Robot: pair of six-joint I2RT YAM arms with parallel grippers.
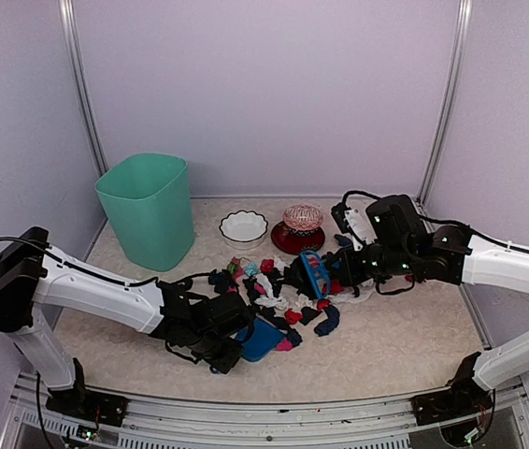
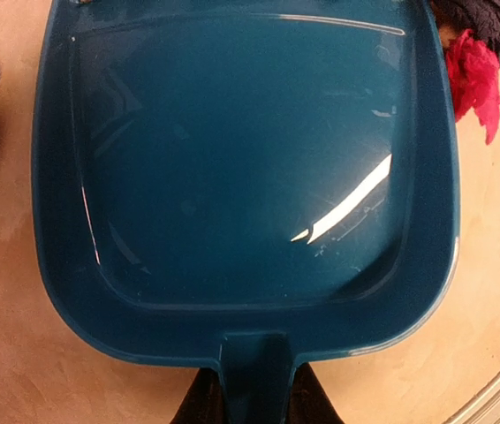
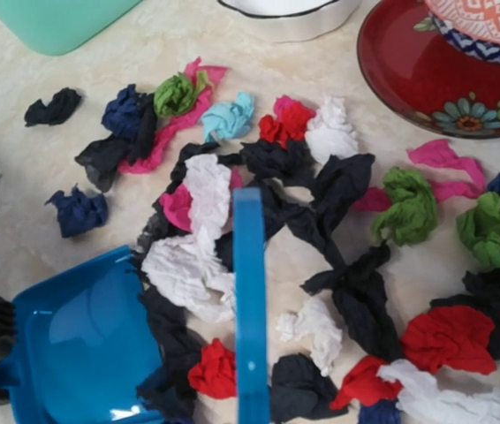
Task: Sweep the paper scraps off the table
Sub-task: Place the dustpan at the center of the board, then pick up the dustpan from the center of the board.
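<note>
The wide beige marbled desk (image 1: 405, 346) has open room along its near rail and toward the right wall. Its far left corner holds a tall mint-green plastic bin (image 1: 148, 210). The crumpled paper scraps (image 1: 288, 301), mostly black with red, white, pink, green and blue ones, are heaped at mid-desk. The heap reaches a red ceramic plate (image 1: 283, 245) carrying a patterned bowl (image 1: 302, 218), and lies near a white bowl (image 1: 244, 227).

A blue plastic dustpan (image 1: 263, 339) lies flat at the heap's near-left edge, its handle clamped in the left gripper (image 2: 254, 399). The left wrist view is filled by its glossy tray, with a red scrap just beside the right rim. The right gripper (image 1: 337, 277) is closed on a small blue hand brush (image 1: 316, 274) standing over the heap. Only the right wrist view shows black scraps overlapping the dustpan's lip.
</note>
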